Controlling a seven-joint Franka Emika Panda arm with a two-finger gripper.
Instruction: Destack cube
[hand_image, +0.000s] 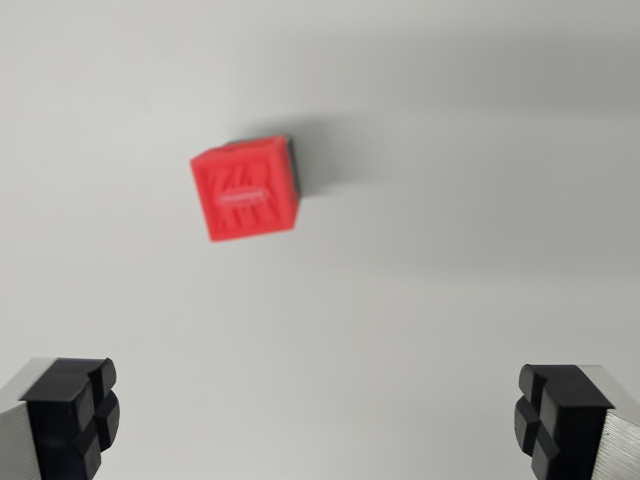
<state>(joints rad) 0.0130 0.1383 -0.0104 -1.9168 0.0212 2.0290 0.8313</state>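
Red cube (245, 190) on a pale surface (450, 150), stacked over a darker block (291, 163) visible only as an edge behind it. Gripper (320, 420) spread wide, empty, well below the cube; fingertips (75, 412) black-padded.

cube (245, 190): bright red, its top face embossed with a raised line pattern in the same red; too blurred to read
block under cube (291, 165): dark, nearly black, showing only as a thin edge at the cube's right and upper side
table (450, 270): plain pale grey-white, with a soft grey shadow right of the cube
fingers (75, 410): silver-grey metal bodies
pads (560, 415): matt black, grooved into blocks
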